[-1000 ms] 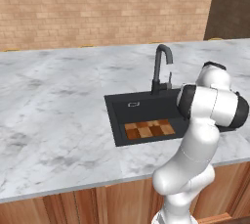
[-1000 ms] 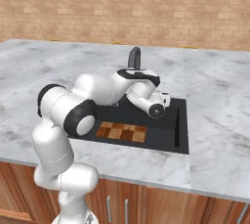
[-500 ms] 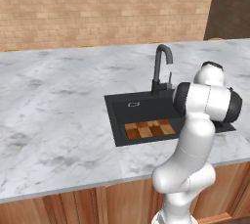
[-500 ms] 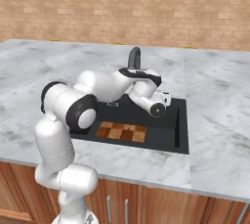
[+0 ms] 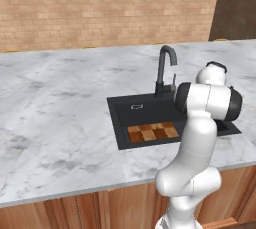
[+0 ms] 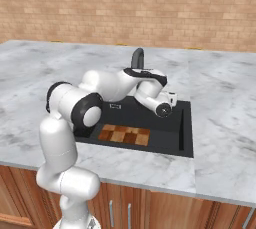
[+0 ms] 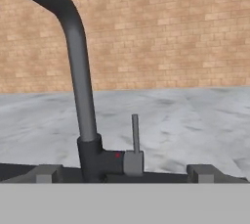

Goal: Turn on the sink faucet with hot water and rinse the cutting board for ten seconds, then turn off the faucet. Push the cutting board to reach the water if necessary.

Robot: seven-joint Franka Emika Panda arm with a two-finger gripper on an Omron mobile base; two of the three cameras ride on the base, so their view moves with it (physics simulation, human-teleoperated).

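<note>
The sink faucet (image 7: 80, 86) rises close in front of the hand, and its thin side lever (image 7: 135, 132) stands upright to the right of the thick base. My gripper (image 7: 126, 173) is open wide, with one fingertip on each side of the base and lever and nothing between them. In the right base view the hand (image 6: 169, 101) hovers over the back of the sink (image 6: 170, 129), just in front of the faucet (image 6: 136, 58). The cutting board (image 5: 152, 132) lies flat on the sink floor by the front wall, also the cutting board (image 6: 124, 135). No water is in view.
Grey marble counter (image 5: 60, 113) surrounds the sink (image 5: 140, 115) on all sides. A brick wall (image 5: 100, 8) runs behind it. My own arm (image 5: 200, 123) hides the sink's right part in the left base view. Wooden cabinet fronts (image 6: 165, 208) lie below the counter edge.
The elbow has shifted slightly left in the left base view. The hand stays near the faucet. The jaws remain open.
</note>
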